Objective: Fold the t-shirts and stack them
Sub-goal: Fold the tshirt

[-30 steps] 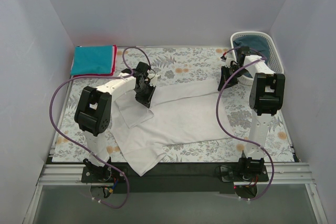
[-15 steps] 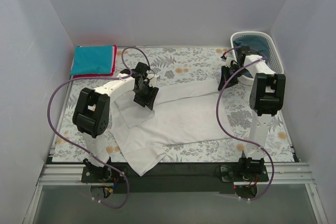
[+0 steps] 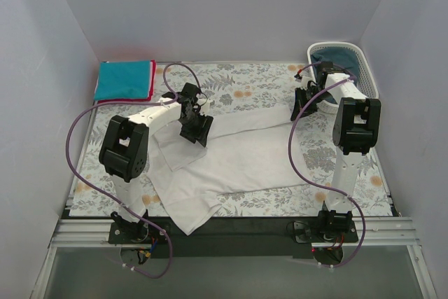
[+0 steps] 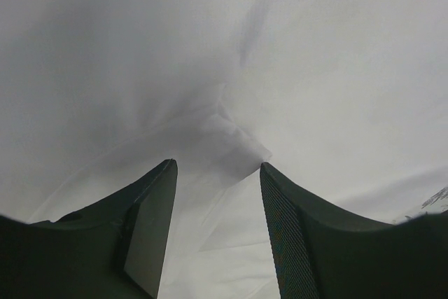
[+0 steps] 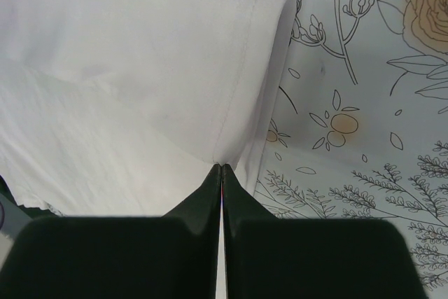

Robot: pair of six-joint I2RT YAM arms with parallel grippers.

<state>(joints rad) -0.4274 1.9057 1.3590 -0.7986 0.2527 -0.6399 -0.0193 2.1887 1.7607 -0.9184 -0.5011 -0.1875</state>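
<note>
- White slatted plastic basket [image 3: 336, 45], back right: dark blue-teal cloth t-shirt [image 3: 344, 59] inside.
- Left gripper [image 4: 217, 166]: jaws apart, released, over a puckered ridge of the white cloth t-shirt [image 3: 245, 152] spread mid-table.
- Right gripper [image 5: 222, 167]: clenched on that shirt's hem edge.

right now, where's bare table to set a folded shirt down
Bare tablecloth runs along the far edge between the teal-and-red stack and the basket, and in the near right corner. The middle is crowded by the spread white t-shirt.
</note>
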